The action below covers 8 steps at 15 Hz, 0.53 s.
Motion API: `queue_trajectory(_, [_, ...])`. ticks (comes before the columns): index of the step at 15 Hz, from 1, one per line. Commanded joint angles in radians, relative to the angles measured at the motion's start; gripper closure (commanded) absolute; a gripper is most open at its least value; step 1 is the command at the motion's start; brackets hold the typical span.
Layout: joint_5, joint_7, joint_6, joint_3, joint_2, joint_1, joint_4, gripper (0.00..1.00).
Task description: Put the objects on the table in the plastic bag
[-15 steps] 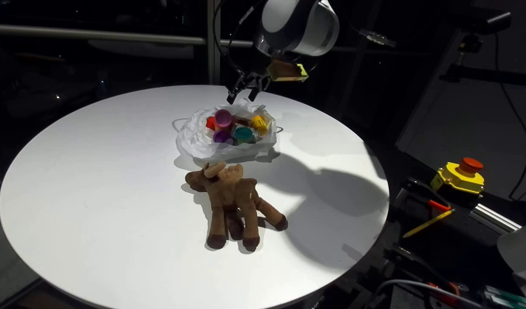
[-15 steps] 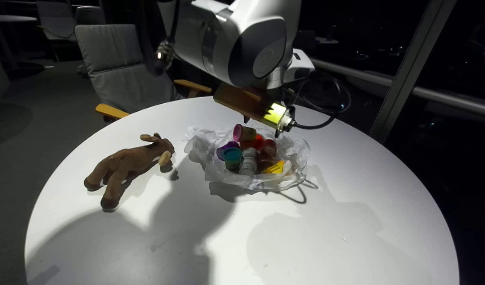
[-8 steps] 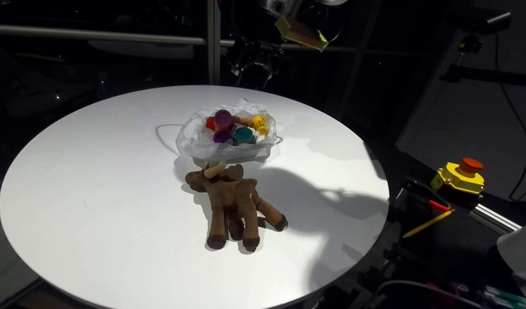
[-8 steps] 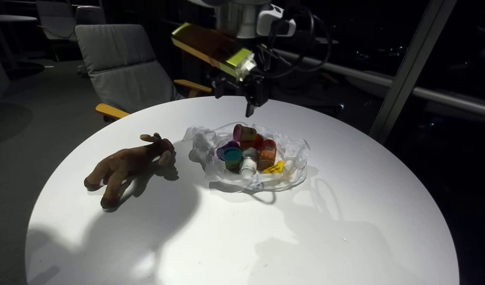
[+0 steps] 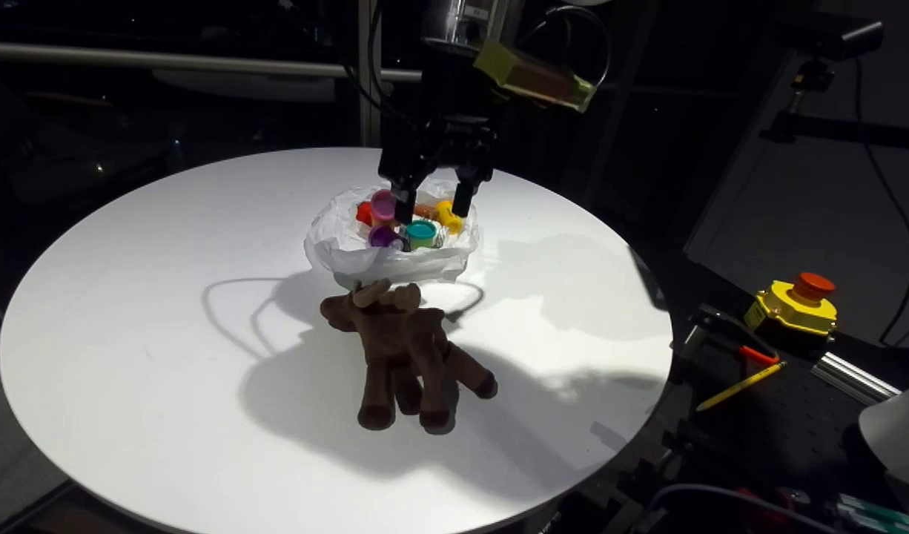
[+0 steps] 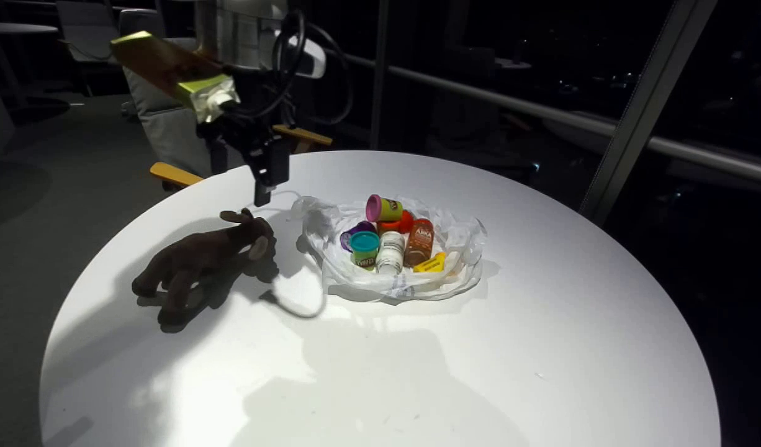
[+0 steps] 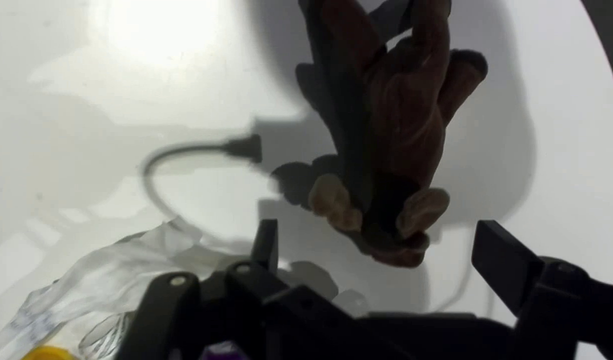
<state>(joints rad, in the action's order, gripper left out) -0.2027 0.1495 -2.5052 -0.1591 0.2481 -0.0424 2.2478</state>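
Note:
The brown plush animal (image 5: 395, 337) lies outside the bag on the round white table (image 5: 165, 386); in the wrist view its head (image 7: 386, 235) points towards my gripper. Close to it sits the translucent white plastic bag (image 6: 355, 279), spread wide. Inside are a teal-lidded cup (image 6: 365, 249), a pink-lidded cup (image 6: 387, 210), a purple piece (image 5: 381, 236), a red piece (image 6: 398, 223), a white bottle (image 6: 391, 253), a brown bottle (image 6: 420, 242) and a yellow piece (image 6: 431, 263). Above the table, near the plush's head, my gripper (image 6: 240, 180) hangs open, nothing between its fingers.
A grey chair with wooden armrests (image 6: 175, 174) stands behind the table. Beyond the table's edge, a black surface carries a yellow device with a red button (image 5: 795, 308) and a yellow pencil (image 5: 741, 386). A cable loops from the arm.
From over the bag, my gripper has risen and moved across towards the plush animal, staying open. Its shadow now covers the plush. Bag and plush have not moved.

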Motion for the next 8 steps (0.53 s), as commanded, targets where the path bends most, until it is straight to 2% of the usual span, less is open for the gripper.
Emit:
queue_trajectory(1, [-0.021, 0.016, -0.048, -0.006, 0.03, -0.06, 0.036, 0.0])
queue_trajectory(5, [-0.027, 0.007, -0.087, -0.015, 0.082, -0.093, 0.057, 0.0])
queue_trajectory(8, [-0.046, -0.04, -0.171, -0.041, 0.12, -0.089, 0.072, 0.0])
